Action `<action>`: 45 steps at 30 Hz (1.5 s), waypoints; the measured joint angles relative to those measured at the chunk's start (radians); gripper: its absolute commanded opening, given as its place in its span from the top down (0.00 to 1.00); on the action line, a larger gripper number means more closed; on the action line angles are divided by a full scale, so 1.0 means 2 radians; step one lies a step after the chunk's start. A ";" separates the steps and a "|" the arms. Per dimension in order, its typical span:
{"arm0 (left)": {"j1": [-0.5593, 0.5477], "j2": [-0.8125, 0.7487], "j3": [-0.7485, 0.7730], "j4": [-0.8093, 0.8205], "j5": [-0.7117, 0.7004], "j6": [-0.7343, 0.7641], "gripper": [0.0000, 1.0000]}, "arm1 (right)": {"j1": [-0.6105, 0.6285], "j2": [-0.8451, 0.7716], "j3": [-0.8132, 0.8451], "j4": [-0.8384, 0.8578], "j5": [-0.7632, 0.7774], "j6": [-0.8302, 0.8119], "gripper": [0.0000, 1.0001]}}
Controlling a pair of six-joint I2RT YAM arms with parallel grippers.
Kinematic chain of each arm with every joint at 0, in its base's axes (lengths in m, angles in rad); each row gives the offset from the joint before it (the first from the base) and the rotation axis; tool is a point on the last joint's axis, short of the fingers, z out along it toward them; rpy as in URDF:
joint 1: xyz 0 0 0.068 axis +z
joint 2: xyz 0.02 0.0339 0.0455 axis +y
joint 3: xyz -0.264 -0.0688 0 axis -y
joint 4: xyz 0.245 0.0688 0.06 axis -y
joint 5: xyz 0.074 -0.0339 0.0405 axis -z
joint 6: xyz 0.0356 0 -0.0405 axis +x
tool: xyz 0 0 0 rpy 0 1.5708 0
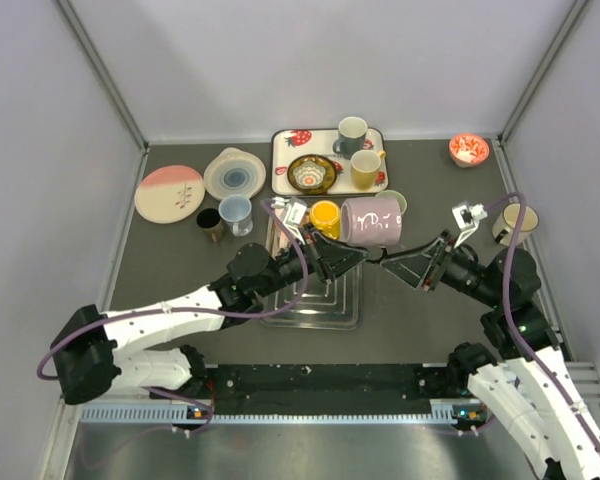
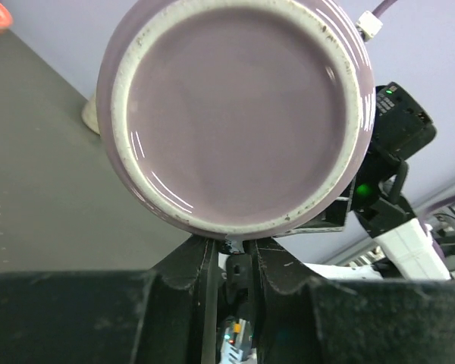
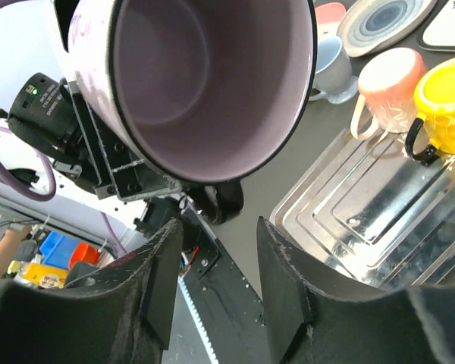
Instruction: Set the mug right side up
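- The mug (image 1: pixel 372 220) is above the metal tray's (image 1: pixel 315 305) back right corner.
- A serving tray (image 1: pixel 280 152) lies behind, holding a bowl (image 1: pixel 312 173) and two cups (image 1: pixel 366 168).
- Two plates (image 1: pixel 168 193) lie left of the serving tray.
- A dish (image 1: pixel 469 150) sits back right.

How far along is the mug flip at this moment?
Done: the purple mug is lifted off the table. In hand: it lies on its side in the air. The left gripper is shut beneath it, apparently on the handle, and its base faces that wrist camera. The right gripper is open at the mouth end and holds nothing. Left: tip it mouth-up and set it down.
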 measured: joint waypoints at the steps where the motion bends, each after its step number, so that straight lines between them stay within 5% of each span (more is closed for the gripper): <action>1: 0.001 -0.007 -0.002 -0.008 -0.006 0.009 1.00 | 0.000 0.001 0.002 -0.003 -0.001 0.000 0.54; 10: 0.002 -0.074 -0.011 -0.105 -0.073 0.078 1.00 | 0.000 0.003 0.028 -0.027 -0.006 -0.013 0.50; 19: 0.002 -0.174 -0.011 -0.362 -0.237 0.167 1.00 | 0.000 -0.001 0.046 -0.100 0.035 -0.061 0.50; 25: 0.007 -0.157 0.000 -0.515 -0.313 0.169 1.00 | 0.000 0.012 0.046 -0.153 0.089 -0.084 0.50; 32: 0.041 -0.088 0.007 -0.590 -0.287 0.153 1.00 | 0.000 0.042 0.046 -0.213 0.155 -0.099 0.50; 45: 0.107 0.050 0.026 -0.593 -0.198 0.152 1.00 | 0.000 0.049 0.046 -0.241 0.196 -0.114 0.49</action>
